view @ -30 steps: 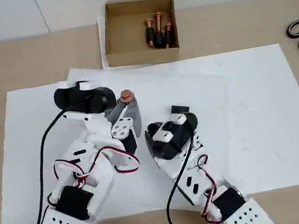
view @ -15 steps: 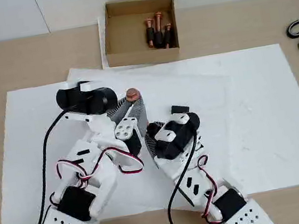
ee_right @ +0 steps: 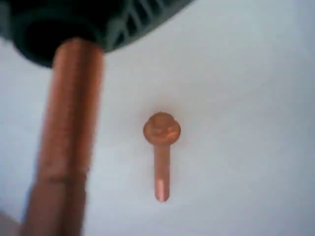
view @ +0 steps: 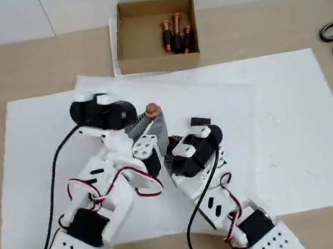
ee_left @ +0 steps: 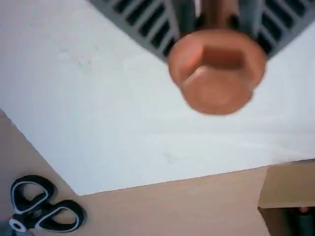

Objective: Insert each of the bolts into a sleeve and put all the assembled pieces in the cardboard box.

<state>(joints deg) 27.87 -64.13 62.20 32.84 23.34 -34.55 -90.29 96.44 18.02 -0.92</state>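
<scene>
Left arm (view: pixel 99 200), right arm (view: pixel 262 238): white shells, blk servos (view: pixel 103 114), grey slotted jaws, blk + red/white cables (view: pixel 53 174).

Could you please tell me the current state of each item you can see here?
Left end effector: shut on the held bolt.
Sleeve: off the paper, a copper shank sticking out of it.
Loose bolt: lying bare on the paper.
Cardboard box: open, three assembled pieces inside.

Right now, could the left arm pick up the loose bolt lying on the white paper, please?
Probably not yet: the left hand is shut on another bolt. The loose bolt itself lies bare on the white paper, nothing over it.
</scene>
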